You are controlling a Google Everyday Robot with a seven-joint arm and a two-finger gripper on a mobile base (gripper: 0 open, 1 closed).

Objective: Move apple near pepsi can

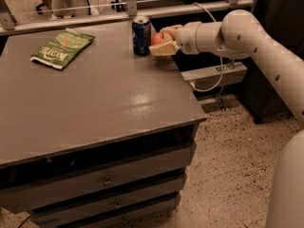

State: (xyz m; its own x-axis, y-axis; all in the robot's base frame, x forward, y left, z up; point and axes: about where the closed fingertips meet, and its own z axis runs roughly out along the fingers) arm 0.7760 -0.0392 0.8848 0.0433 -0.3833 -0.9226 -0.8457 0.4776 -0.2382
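Releasing apple (159, 36) | gripper (165, 39) fingers (165, 49) opening round it | just beside pepsi can (141, 35)

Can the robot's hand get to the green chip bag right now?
Probably not right away. The hand sits at the table's far corner, opening round the apple beside the Pepsi can; the chip bag lies across the table. Only the can stands between.

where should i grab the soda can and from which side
Probably around the middle of the can, across its round body, since it stands upright. Come from its left or front: those sides are free. Its right side is crowded, because the apple sits right next to it, between the fingers of the gripper reaching in over the right edge of the table.
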